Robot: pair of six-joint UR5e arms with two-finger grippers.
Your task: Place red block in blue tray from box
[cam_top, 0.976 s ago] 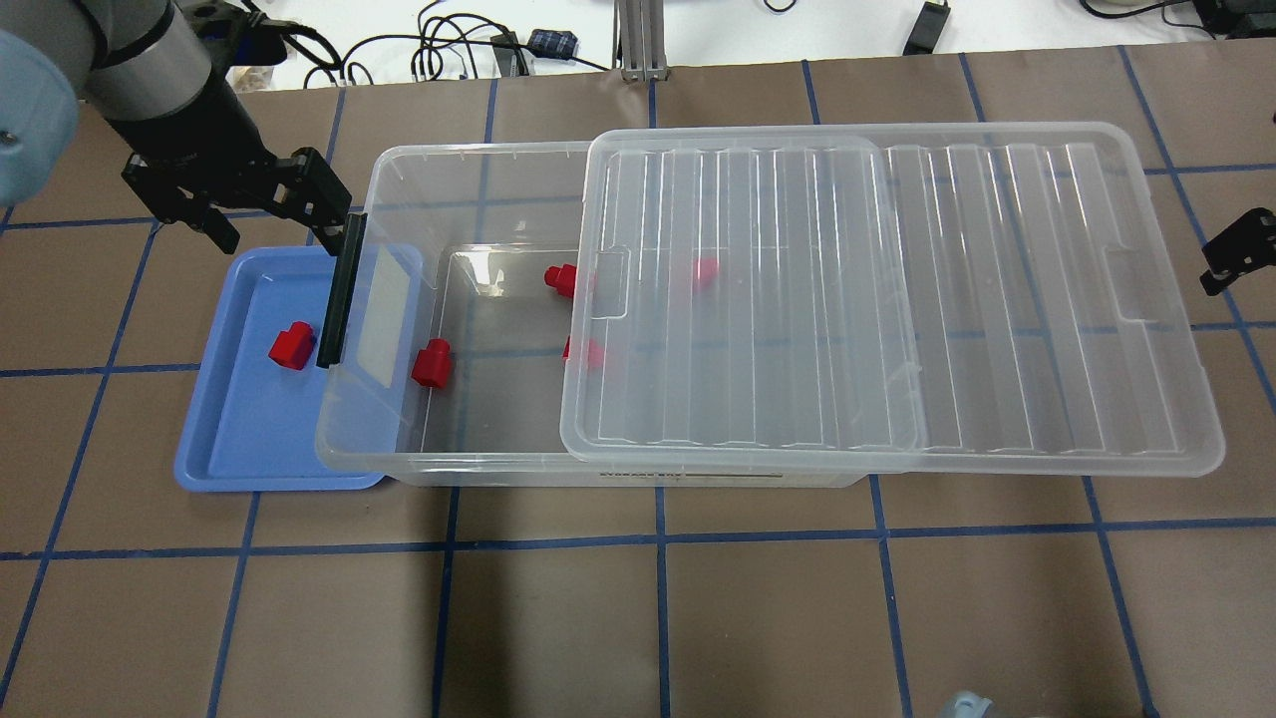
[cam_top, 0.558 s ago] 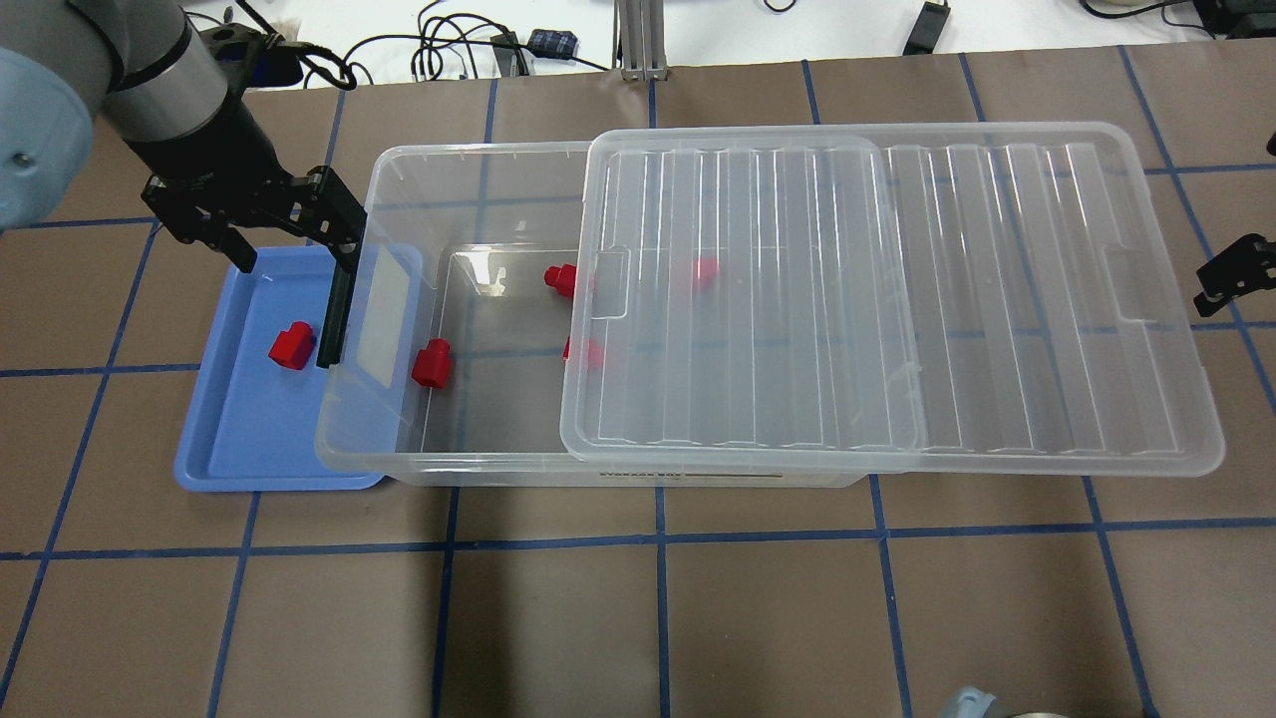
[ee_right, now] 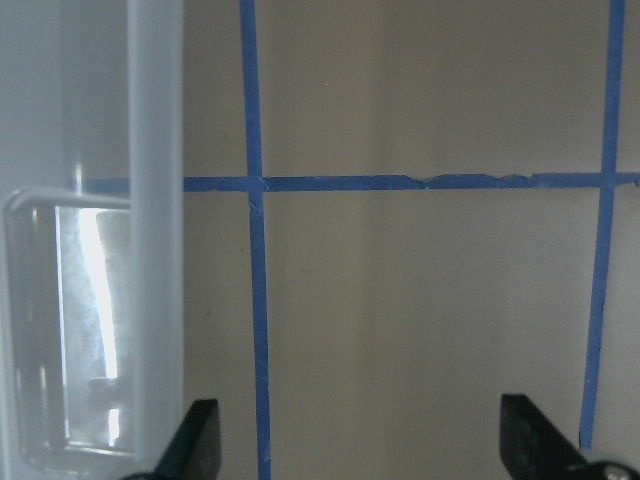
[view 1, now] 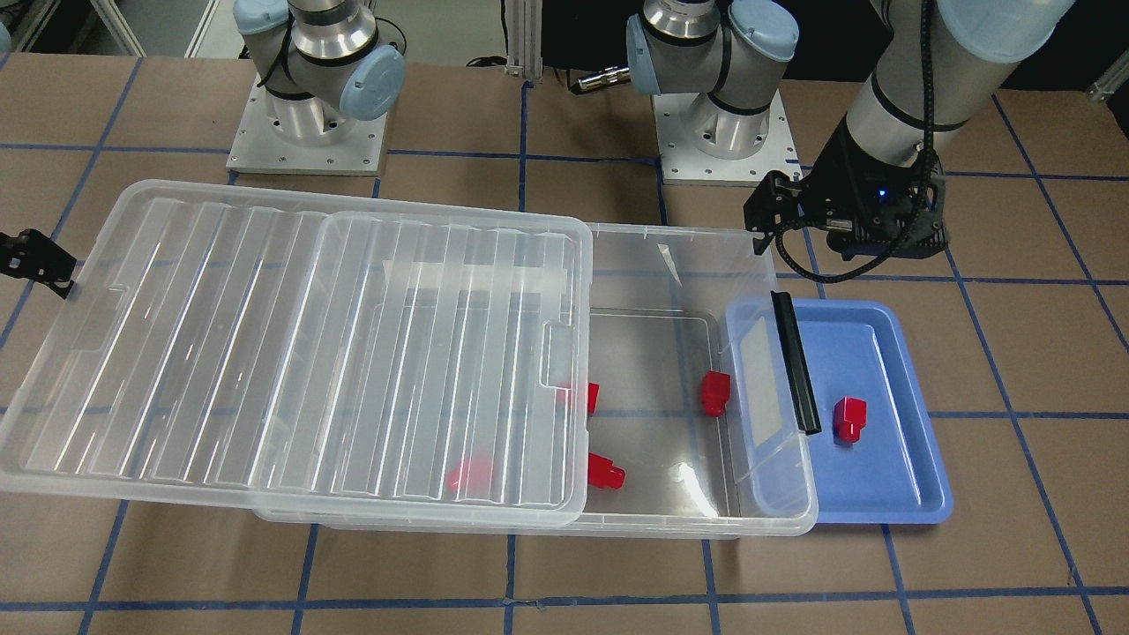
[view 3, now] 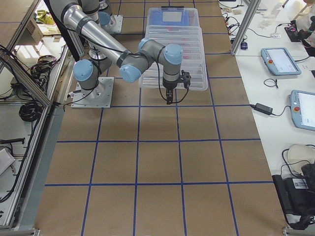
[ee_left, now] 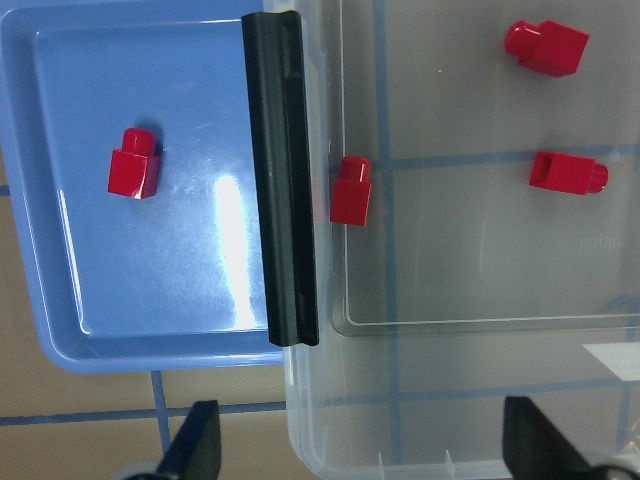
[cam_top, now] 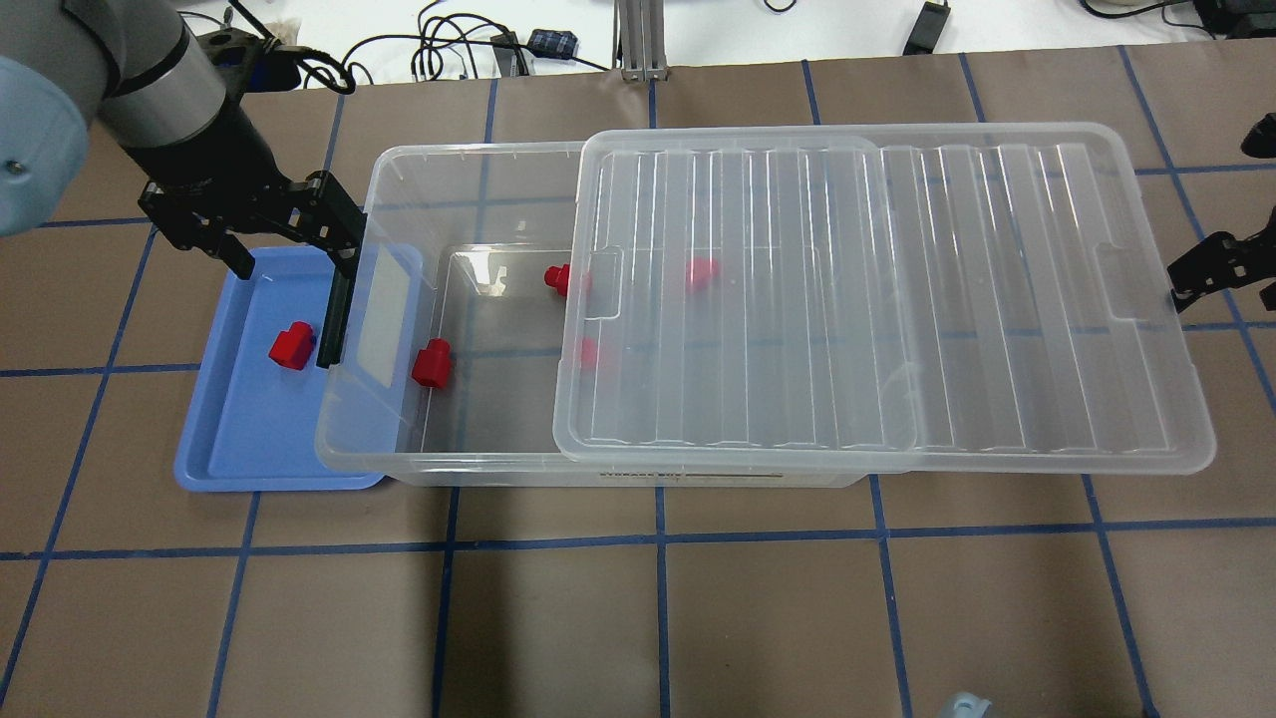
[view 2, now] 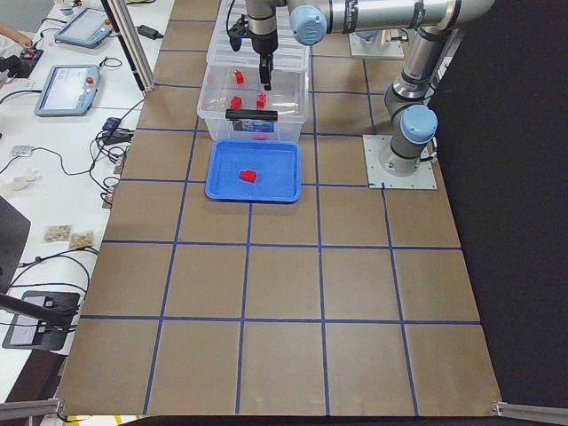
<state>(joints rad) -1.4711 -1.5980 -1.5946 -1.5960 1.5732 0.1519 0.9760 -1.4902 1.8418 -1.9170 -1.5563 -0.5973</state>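
the desk (cam_top: 558, 628) is covered to every edge in matte brown sheeting, ruled into large squares by blue tape lines (cam_top: 758, 536). along its far edge runs a white bench (cam_top: 778, 35) strewn with black cables (cam_top: 439, 50). an aluminium post (cam_top: 638, 40) stands at the middle of that edge. the bench also carries handheld screens (view 2: 67, 89) and loose wires. a black power brick (view 3: 261, 107) lies on the bench just beside the desk. behind the near edge stands a metal frame (view 3: 29, 73), and in the left side view that side is dark. the light is bright and even, with soft shadows.
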